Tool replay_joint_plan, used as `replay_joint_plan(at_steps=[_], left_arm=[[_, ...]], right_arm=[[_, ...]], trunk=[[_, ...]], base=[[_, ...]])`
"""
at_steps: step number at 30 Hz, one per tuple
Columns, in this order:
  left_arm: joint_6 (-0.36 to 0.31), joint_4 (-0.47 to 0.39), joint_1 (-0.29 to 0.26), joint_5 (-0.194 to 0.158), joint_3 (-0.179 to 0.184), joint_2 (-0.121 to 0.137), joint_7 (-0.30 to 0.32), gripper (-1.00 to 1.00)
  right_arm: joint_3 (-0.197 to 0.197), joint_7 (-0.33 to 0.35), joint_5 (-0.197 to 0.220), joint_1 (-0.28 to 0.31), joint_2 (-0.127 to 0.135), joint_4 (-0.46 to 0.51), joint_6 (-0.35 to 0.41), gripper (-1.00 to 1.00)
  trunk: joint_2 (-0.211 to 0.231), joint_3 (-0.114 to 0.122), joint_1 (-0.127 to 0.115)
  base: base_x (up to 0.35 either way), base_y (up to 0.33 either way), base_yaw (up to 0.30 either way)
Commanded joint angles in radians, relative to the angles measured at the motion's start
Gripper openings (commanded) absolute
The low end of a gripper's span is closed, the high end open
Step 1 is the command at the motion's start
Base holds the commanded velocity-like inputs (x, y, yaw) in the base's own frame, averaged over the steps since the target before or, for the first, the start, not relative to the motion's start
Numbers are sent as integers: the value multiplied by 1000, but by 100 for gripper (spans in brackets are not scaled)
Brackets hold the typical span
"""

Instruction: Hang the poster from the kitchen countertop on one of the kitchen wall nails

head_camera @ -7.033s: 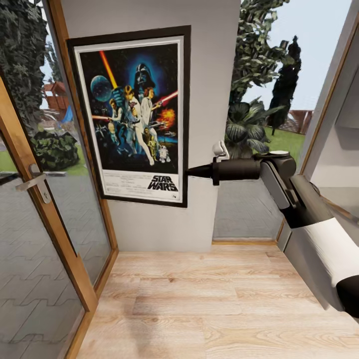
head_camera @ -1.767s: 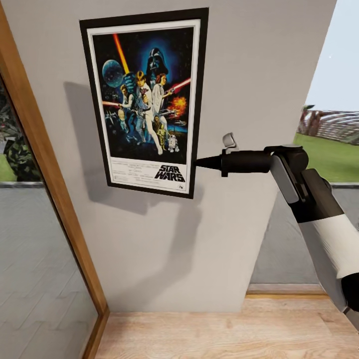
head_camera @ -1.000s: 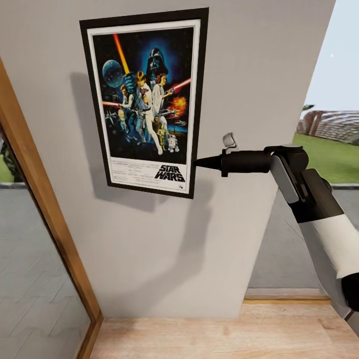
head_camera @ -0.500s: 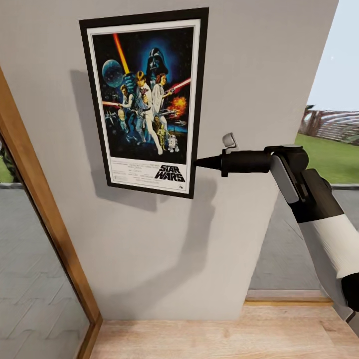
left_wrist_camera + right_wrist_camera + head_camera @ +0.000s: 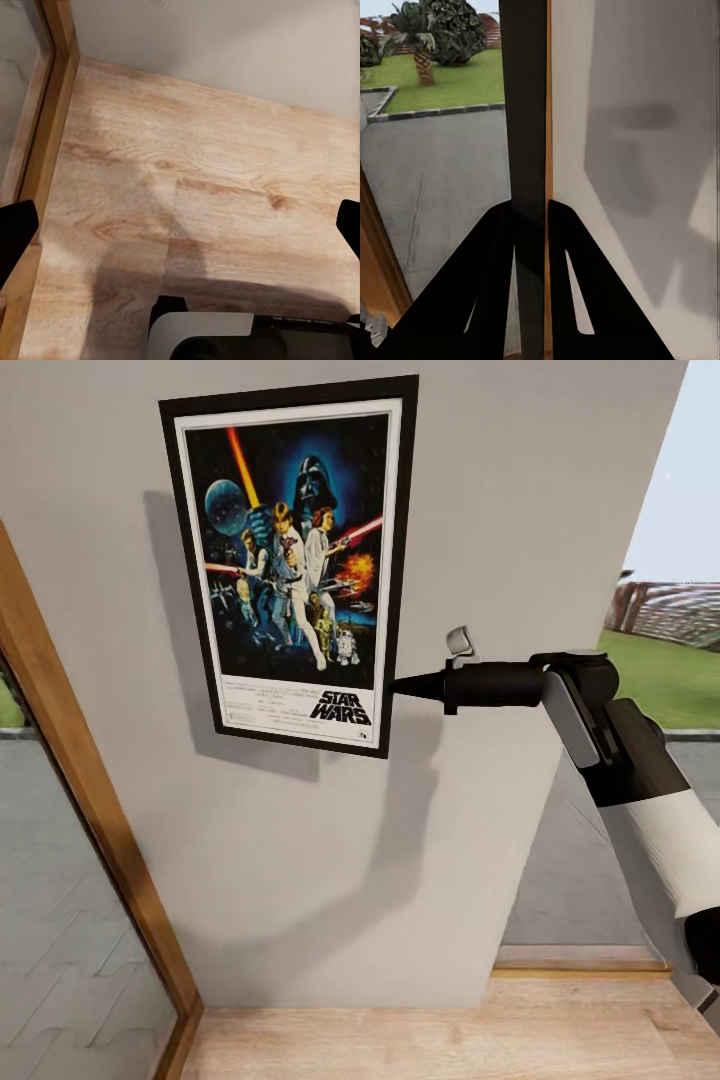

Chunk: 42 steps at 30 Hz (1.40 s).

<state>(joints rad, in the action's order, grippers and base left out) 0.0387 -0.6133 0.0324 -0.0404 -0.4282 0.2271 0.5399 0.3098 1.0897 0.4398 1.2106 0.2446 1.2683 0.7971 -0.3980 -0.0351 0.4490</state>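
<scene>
Little has moved over the last second or two: the poster (image 5: 290,565) sits at the same spot in the head view, with the right hand (image 5: 398,684) pinched on its right edge low down, while the wooden door frame (image 5: 95,810) at the left has slid slightly and the garden past the wall's right edge has shifted (so the robot's base or head has turned a touch, not the poster). Compared with the oldest picture, the wall (image 5: 500,510) now looms much closer and the floor (image 5: 450,1040) is reduced to a strip at the bottom.

In the right wrist view the two dark fingers (image 5: 491,262) close on the poster's thin black frame (image 5: 526,112), seen edge-on, with the grey wall and the arm's shadow just beside it. The poster is held upright in front of the wall, with a clear gap between them. No nail can be made out, so one may sit hidden behind the poster.

The left hand (image 5: 180,225) hangs low over the wooden floor, its fingertips spread wide and holding nothing.

My reading is that carrying is done and the hanging step is in hand: the frame seems lined up in front of the wall, and what remains is to settle it on a nail and let go.
</scene>
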Motion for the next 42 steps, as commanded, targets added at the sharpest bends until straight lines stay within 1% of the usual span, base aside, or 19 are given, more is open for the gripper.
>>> replay_joint_plan(at_steps=[1,7,39,41,42], left_arm=[[0,0,0,-4,-1,0,5,100],[0,-1,0,-4,-4,0,5,100],[0,-1,0,-4,-4,0,5,100],[0,-1,0,-4,-4,0,5,100],[0,-2,0,-4,-4,0,5,100]], right_arm=[[2,-1,7,1,1,0,7,-100],[2,-1,7,1,1,0,7,-100],[2,2,13,1,1,2,7,-100],[2,19,14,1,1,1,7,-100],[2,52,9,1,1,0,7,-100]], trunk=[[-2,-2,1],[-2,-2,1],[-2,-2,1],[-2,-2,1],[-2,-2,1]], base=[[182,0,0],[91,0,0],[2,0,0],[0,0,0],[0,0,0]])
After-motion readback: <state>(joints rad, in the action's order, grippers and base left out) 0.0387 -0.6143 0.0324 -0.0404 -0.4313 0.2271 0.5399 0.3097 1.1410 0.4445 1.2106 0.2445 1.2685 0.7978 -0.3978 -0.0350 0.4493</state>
